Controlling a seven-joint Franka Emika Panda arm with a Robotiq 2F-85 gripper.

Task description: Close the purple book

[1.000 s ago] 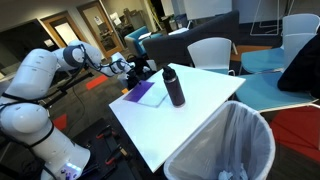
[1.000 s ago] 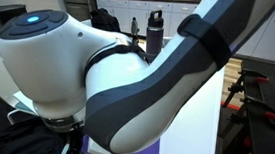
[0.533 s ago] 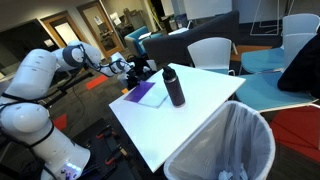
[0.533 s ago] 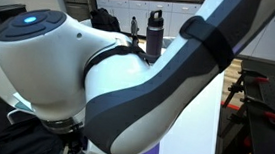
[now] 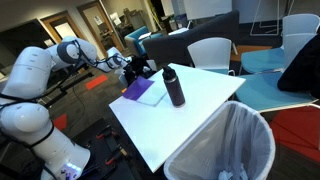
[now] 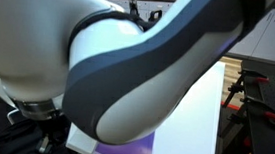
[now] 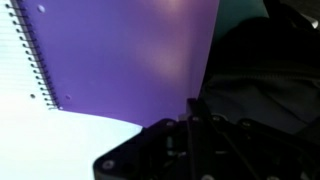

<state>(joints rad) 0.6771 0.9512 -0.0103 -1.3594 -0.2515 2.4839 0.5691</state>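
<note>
The purple book [image 5: 141, 93] lies open at the white table's [image 5: 205, 100] far-left edge, its purple cover tilted up off the pale page. In the wrist view the cover [image 7: 120, 60] fills the top, with the spiral binding at the left and a white page below it. My gripper [image 5: 134, 72] sits at the cover's free edge. Its fingers [image 7: 194, 108] are shut together on that edge. In an exterior view the arm hides nearly everything except a purple strip of the book [image 6: 121, 152].
A tall dark bottle [image 5: 174, 86] stands upright on the table just right of the book. A clear-lined trash bin [image 5: 225, 140] is at the table's near right corner. White chairs [image 5: 212, 52] and desks stand behind.
The gripper has shut on the cover's edge. The arm has shifted, filling more of an exterior view, and the purple cover has risen a little off the page.
</note>
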